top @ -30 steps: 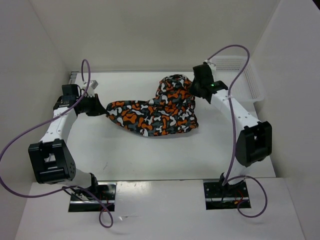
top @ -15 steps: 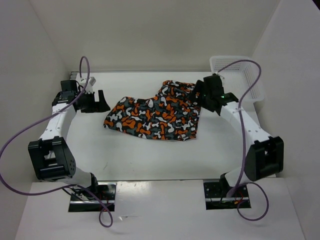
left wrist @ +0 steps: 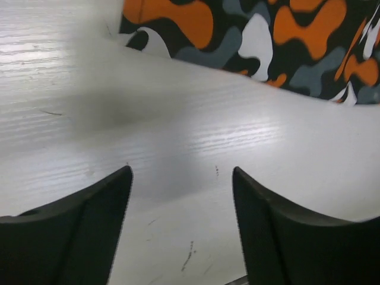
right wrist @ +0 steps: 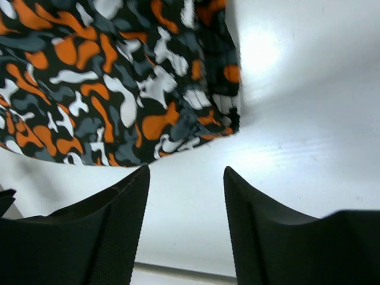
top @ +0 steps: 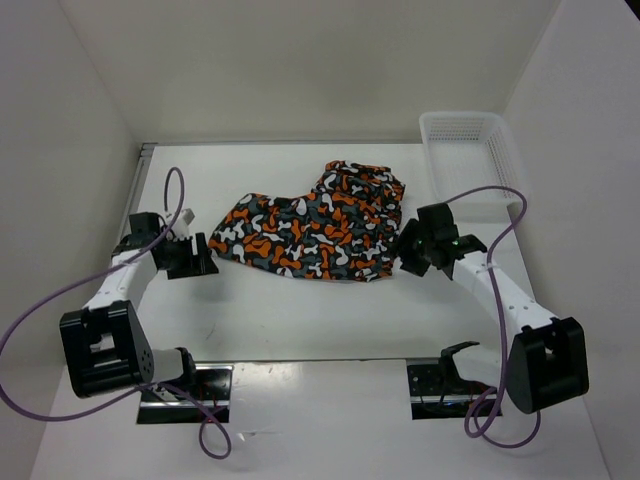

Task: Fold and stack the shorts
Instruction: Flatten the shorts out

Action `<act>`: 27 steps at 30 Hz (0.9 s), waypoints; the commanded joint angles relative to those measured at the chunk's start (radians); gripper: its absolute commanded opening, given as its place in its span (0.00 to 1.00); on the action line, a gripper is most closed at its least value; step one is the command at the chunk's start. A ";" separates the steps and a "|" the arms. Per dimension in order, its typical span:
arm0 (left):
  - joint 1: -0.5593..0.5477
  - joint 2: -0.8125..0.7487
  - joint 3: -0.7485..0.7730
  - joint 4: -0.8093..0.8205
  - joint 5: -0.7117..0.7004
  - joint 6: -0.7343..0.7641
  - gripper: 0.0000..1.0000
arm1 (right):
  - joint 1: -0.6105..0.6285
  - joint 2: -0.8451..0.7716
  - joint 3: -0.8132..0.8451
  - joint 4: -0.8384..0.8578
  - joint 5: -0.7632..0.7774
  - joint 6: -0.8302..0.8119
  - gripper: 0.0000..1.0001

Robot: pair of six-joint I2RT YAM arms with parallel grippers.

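Shorts [top: 315, 228] lie spread flat-ish on the table [top: 300, 320], centre to back, bunched at the back right. Left gripper [top: 203, 264] is low, just off the shorts' left end. Its jaws are parted with only bare tabletop between them, no cloth contact. Right gripper [top: 408, 256] is just off the shorts' front right corner, jaws also parted, holding nothing. Its wrist view shows the hem a little ahead of the fingertips. White mesh basket [top: 470, 150] stands back right, apart from the shorts.
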 commanded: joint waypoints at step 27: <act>-0.038 0.437 0.042 0.454 0.163 0.001 0.00 | 0.026 0.182 -0.104 0.285 -0.138 0.203 0.68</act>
